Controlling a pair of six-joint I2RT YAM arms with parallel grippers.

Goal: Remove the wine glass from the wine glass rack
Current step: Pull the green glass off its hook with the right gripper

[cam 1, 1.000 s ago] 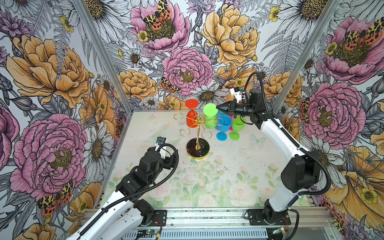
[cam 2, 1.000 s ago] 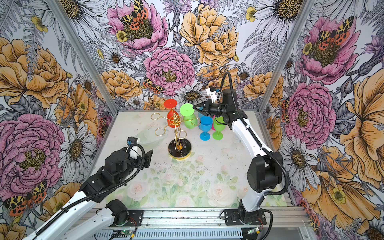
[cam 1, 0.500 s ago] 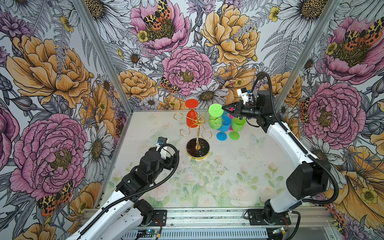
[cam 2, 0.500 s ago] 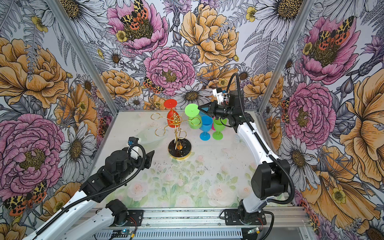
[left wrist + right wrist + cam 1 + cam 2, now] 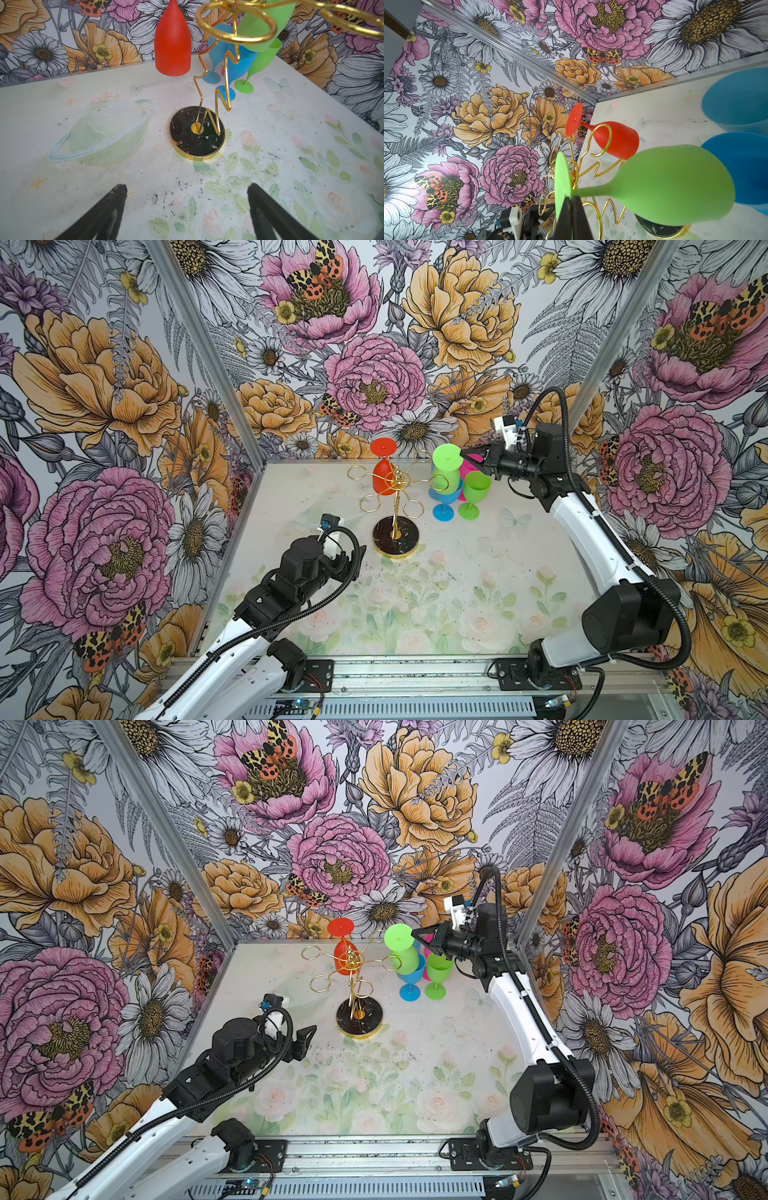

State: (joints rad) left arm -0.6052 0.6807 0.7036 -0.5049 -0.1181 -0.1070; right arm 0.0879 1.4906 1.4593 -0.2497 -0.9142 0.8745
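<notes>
Hovering nearest me, the left tool (image 5: 186, 187) gapes wide and empty, just short of the rack (image 5: 182, 135). Beyond, the right tool (image 5: 464, 455) is pinched shut on the upturned foot of the green wine glass (image 5: 451, 479), which has slid outward from the rack's hub this last second. Its stem looks nearly free of the wire loop, and a red glass (image 5: 383, 483) hangs behind.

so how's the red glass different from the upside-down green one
The red glass hangs in a loop of the rack, touched by nothing; the green glass has its foot pinched by the shut right gripper. The red glass is at the rack's back, the green glass at its right, by the standing glasses. Both are upside down, foot up.
</notes>
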